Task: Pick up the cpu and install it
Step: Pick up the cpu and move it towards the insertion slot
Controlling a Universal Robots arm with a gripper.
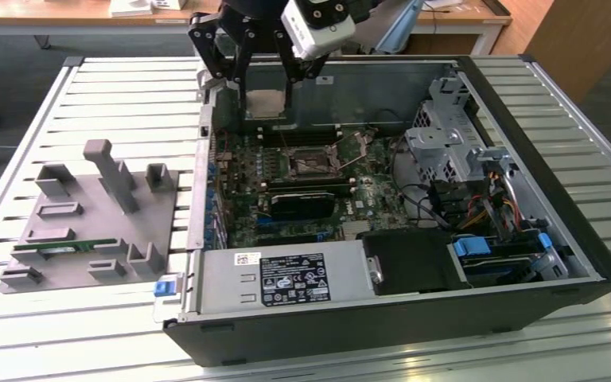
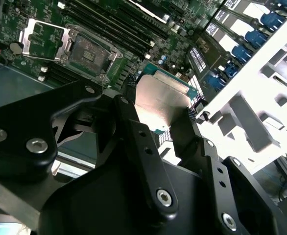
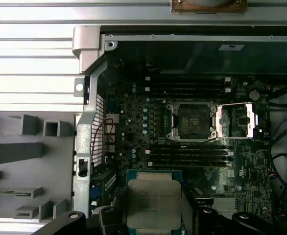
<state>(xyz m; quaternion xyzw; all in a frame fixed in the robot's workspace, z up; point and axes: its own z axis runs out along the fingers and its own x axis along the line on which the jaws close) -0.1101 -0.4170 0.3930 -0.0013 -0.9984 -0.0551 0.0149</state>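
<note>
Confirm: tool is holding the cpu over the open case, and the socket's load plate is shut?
Not quite. The load plate is swung open beside the bare socket, as the first wrist view shows. The rest stands: the tool is shut on the cpu over the open case.
</note>
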